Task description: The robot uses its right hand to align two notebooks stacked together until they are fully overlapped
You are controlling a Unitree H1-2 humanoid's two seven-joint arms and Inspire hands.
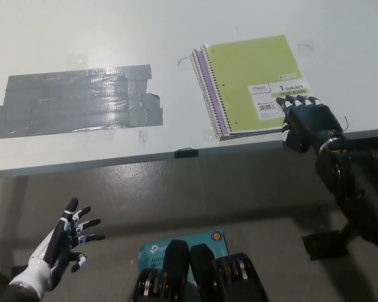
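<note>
Two spiral notebooks lie stacked on the white table (176, 38) near its front right edge. The top one is lime green (252, 78) with a white label. A purple notebook (205, 82) under it shows only as a thin strip along the spiral side at the left. My black right hand (307, 119) rests at the stack's near right corner, fingertips touching the lower right part of the label, holding nothing. My white left hand (69, 242) hangs below the table edge at the lower left, fingers spread, empty.
A patch of grey tape strips (79, 100) covers the table's left part. A small black tab (186, 152) sits on the front edge. A teal box (176, 248) lies on the floor below.
</note>
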